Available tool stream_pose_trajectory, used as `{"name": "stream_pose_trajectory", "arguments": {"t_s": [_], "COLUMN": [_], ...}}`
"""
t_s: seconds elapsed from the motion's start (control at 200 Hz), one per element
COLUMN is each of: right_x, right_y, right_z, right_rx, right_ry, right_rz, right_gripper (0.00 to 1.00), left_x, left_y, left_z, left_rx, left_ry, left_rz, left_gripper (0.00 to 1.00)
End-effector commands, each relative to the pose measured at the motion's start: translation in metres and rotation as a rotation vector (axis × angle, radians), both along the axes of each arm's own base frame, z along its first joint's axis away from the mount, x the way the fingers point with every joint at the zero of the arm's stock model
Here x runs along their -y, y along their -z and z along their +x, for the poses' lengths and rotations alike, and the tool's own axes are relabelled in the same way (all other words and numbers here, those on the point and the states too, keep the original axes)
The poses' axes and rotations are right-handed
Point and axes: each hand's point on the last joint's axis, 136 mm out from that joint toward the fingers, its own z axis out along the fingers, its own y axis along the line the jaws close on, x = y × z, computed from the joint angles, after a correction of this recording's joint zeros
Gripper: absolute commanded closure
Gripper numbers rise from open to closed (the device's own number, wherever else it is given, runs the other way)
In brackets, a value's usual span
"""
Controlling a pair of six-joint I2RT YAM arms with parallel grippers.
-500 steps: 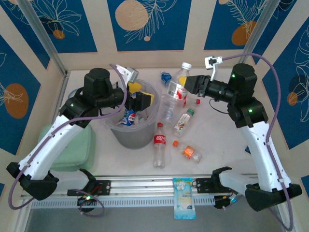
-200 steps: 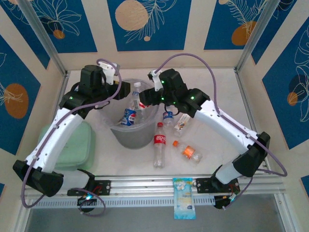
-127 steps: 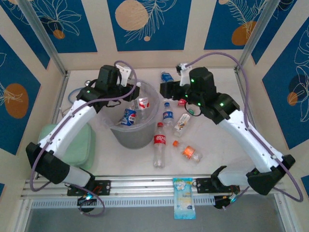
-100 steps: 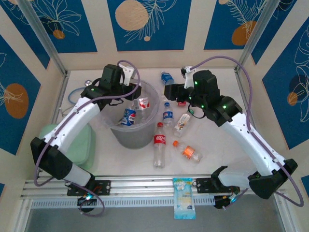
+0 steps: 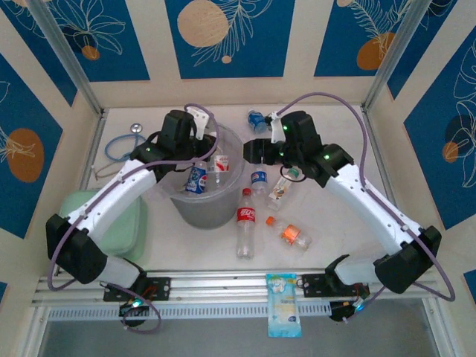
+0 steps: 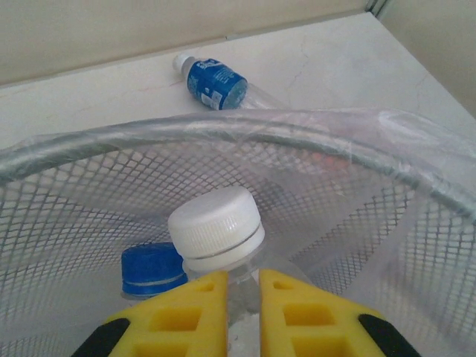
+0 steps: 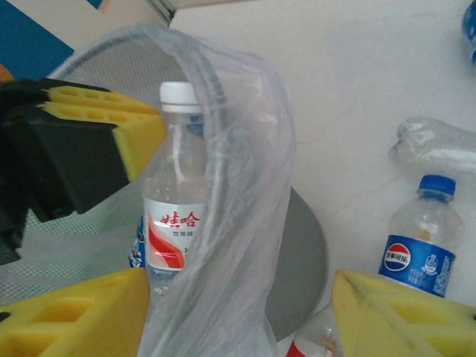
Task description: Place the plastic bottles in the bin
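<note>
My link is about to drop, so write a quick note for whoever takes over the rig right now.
Left hand: nearly shut, empty, by the neck of the white-capped bottle, inside the bin.
Right hand: open, empty, beside the bin's rim.
Done: that bottle and the blue-capped bottle are in the bin.
Left: at least five on the table: Pepsi bottle, cola bottle, green-capped bottle, orange bottle, far blue-labelled bottle.
</note>
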Motion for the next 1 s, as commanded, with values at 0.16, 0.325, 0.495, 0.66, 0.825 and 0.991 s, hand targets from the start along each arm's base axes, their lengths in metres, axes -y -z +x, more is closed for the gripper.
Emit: {"name": "stream_pose_trajectory", "arguments": {"t_s": [0.16, 0.325, 0.495, 0.66, 0.825, 0.991], "right_x": [0.028, 0.076, 0.119, 0.137, 0.151, 0.136], "right_y": [0.006, 0.030, 0.065, 0.097, 0.122, 0.109], "right_z": [0.011, 0.015, 0.013, 0.015, 0.025, 0.022], "right_rx": [-0.108, -0.199, -0.295, -0.364, -0.410, -0.392], "right_ry": [0.119, 0.284, 0.421, 0.479, 0.541, 0.516], "right_rz": [0.063, 0.068, 0.056, 0.051, 0.048, 0.066], "right_gripper": [0.33, 0.32, 0.28, 0.24, 0.18, 0.25], "left_x": [0.007, 0.005, 0.001, -0.003, -0.010, -0.013], "left_y": [0.088, 0.081, 0.054, 0.032, 0.007, -0.017], "left_z": [-0.017, -0.016, -0.019, -0.022, -0.025, -0.035], "left_rx": [-0.217, -0.191, -0.141, -0.104, -0.056, -0.025], "left_ry": [0.010, 0.002, 0.006, 0.010, 0.006, 0.031], "left_rz": [0.090, 0.093, 0.093, 0.091, 0.092, 0.084], "left_gripper": [0.87, 0.87, 0.80, 0.74, 0.61, 0.39]}}
